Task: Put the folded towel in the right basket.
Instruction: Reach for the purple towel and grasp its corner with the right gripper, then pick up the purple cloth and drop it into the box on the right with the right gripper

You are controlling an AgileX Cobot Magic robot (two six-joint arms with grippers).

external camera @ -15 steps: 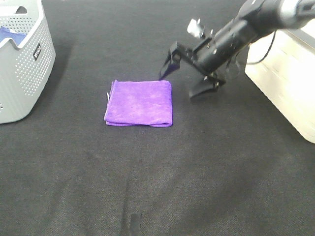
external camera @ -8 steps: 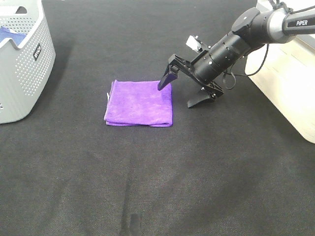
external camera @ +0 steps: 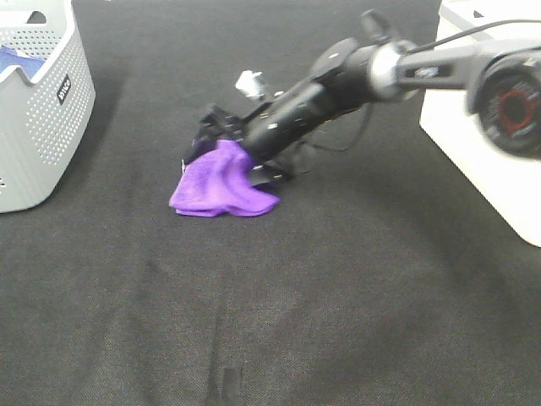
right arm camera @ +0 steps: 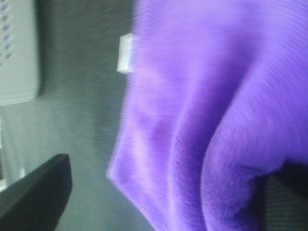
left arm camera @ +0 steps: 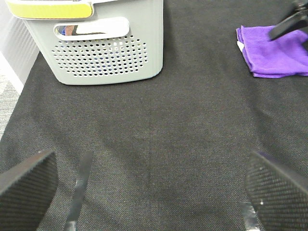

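Right fingers [external camera: 272, 173] stand spread wide, straddling the purple towel [external camera: 221, 182], which lies bunched between them on the bench [external camera: 338, 296]; whether they pinch it is unclear. Left fingers [left arm camera: 26, 185] gape, holding nothing.

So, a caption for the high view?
Right pincer straddles the crumpled purple towel on black cloth, grey basket nearby.

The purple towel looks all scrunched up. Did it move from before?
Yes. The purple towel has bunched up and shifted left, toward the grey basket, as the right gripper pushed into it.
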